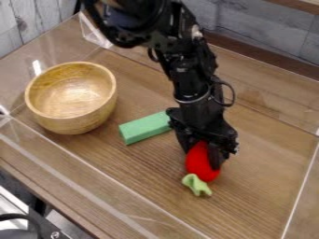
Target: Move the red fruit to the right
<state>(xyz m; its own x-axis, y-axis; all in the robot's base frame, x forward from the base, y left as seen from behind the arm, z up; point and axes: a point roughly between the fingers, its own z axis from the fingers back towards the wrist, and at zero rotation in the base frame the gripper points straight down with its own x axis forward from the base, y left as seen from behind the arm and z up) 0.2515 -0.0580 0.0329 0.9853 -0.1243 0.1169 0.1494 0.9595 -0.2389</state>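
Observation:
The red fruit is a small red toy with a light green leafy cap at its lower end. It rests on the wooden table, right of centre and towards the front. My gripper comes straight down on it from the black arm. Its dark fingers stand on either side of the fruit's upper half and hide that part. The fruit's lower end and cap touch the tabletop. At this size I cannot make out whether the fingers still press on the fruit.
A green rectangular block lies just left of the gripper. A wooden bowl stands at the left. A clear acrylic wall rims the table along the front and sides.

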